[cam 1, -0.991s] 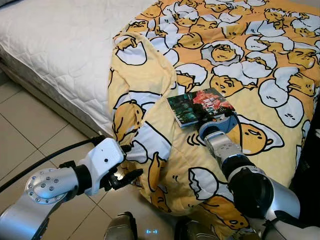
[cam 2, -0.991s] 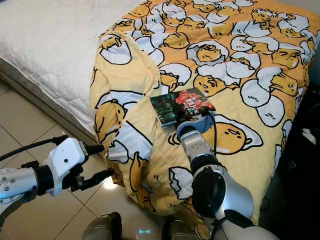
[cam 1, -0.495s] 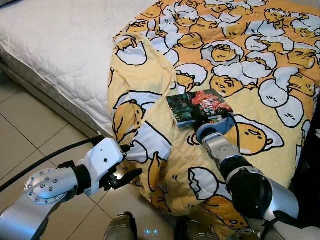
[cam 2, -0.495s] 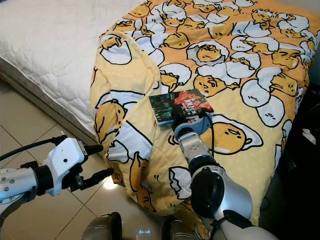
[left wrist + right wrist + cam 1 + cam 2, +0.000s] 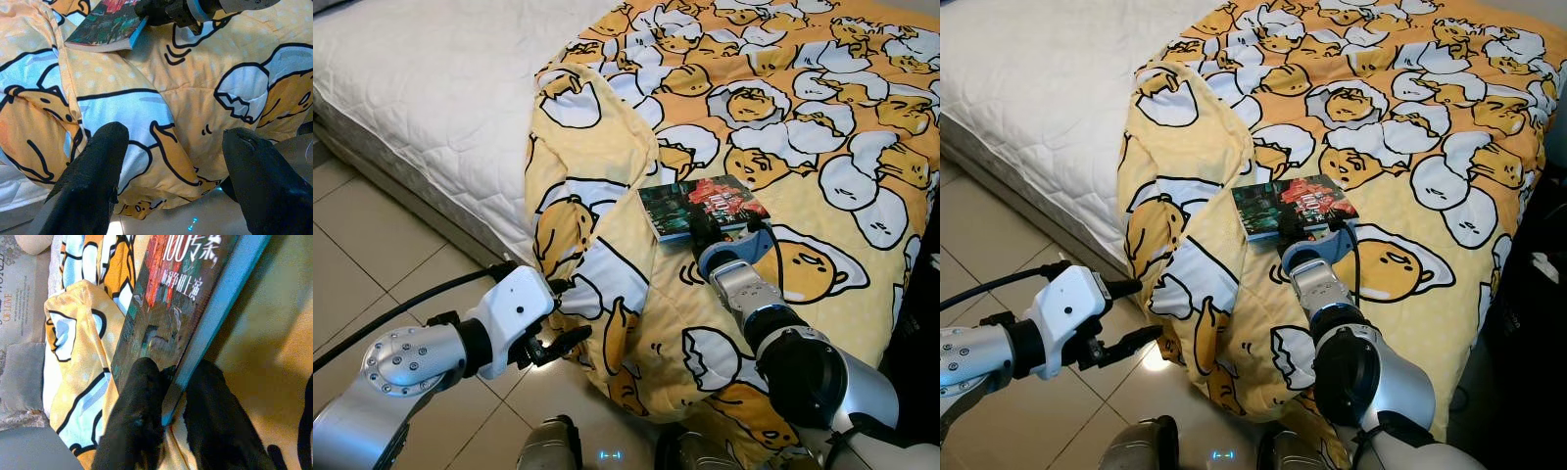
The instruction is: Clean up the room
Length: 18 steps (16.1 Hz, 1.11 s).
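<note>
From the head views, your right gripper reaches the book, which lies on the patterned blanket near the bed's foot edge.

Left wrist view: your left gripper hangs spread beside the draped blanket.

Right wrist view: its fingers pinch the book's near edge. Judging by this, you're grasping; next, lift it clear.

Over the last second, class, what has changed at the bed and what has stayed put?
The right gripper has stayed at the near edge of the book, its fingers now closing on that edge, one over the cover, one under. The book has barely shifted. The left gripper stays open, low beside the blanket's hanging corner.
</note>
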Motion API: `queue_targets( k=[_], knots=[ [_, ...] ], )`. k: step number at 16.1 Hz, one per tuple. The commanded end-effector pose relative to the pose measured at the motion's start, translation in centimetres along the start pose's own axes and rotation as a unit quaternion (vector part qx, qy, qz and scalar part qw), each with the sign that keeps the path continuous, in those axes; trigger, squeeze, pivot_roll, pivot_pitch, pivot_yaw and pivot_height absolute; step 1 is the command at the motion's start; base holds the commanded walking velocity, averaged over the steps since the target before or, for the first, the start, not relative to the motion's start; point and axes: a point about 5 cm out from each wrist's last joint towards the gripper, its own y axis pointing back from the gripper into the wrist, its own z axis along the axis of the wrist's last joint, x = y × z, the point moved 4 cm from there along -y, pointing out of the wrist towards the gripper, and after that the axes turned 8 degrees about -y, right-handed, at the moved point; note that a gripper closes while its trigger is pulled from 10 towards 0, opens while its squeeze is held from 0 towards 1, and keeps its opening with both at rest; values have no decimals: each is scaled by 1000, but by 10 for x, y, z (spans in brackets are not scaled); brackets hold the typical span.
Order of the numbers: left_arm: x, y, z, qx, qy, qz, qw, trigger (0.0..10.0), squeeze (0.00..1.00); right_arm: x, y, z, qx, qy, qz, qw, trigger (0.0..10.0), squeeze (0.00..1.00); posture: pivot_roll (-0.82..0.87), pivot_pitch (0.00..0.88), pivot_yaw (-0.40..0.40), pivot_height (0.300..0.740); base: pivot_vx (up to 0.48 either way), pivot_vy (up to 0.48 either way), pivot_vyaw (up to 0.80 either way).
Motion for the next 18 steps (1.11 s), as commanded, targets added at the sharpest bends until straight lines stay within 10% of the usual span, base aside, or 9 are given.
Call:
queue_targets(
  k=[1, 10, 13, 14, 18],
  knots=[
    [-1, 0, -2, 3, 1, -4, 1000, 10000, 0, -5, 1, 2, -4, 6, -8, 1000, 0, 0, 253, 182, -42, 740, 0, 0, 0],
    [22, -5, -12, -19, 117, 113, 987, 10000, 0, 24, 3, 32, -25, 133, 94, 986, 0, 0, 123, 59, -55, 740, 0, 0, 0],
    [30, -13, -15, -30, 142, 167, 975, 10000, 0, 36, 12, 45, -64, 256, 130, 956, 0, 0, 58, 0, -36, 740, 0, 0, 0],
    [35, -19, -18, -18, 138, 193, 971, 10000, 0, 44, 25, 56, -114, 338, 138, 924, 0, 0, 37, 0, -20, 740, 0, 0, 0],
    [36, -26, -18, -6, 129, 216, 968, 10000, 0, 49, 46, 62, -164, 403, 142, 889, 0, 0, 16, 0, -3, 740, 0, 0, 0]
  ],
)
